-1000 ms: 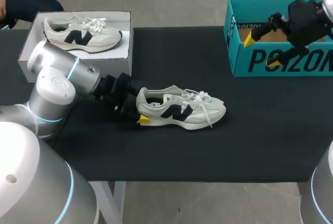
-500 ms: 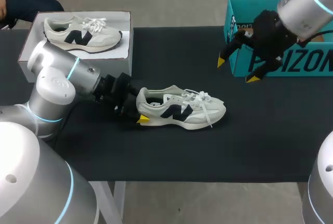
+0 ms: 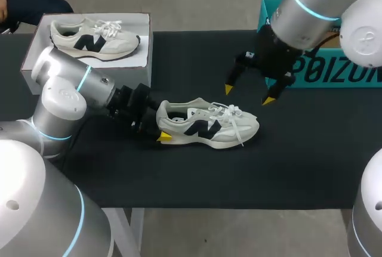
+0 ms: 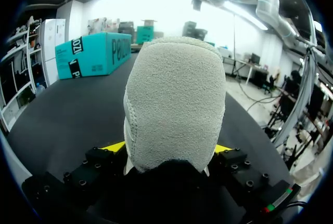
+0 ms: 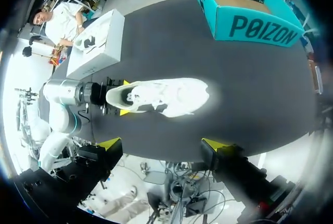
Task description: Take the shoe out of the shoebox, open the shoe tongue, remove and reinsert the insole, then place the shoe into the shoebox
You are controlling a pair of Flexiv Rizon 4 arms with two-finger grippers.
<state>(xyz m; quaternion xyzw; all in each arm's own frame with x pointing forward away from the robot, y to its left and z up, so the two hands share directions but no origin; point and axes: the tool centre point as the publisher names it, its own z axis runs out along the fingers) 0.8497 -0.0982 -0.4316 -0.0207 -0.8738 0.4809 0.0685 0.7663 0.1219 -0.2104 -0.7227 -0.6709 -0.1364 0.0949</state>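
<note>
The left gripper clamps the shoe by its heel, bracing it, while the right gripper hangs spread open above the far side of the laces, seemingly to loosen them

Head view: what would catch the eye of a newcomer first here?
A pale sneaker lies on its sole in the middle of the black table, its heel clamped in the left tool. The right tool hangs open above the shoe's front, and the teal shoebox stands at the far right corner. A matching sneaker rests in a white box at the far left.
</note>
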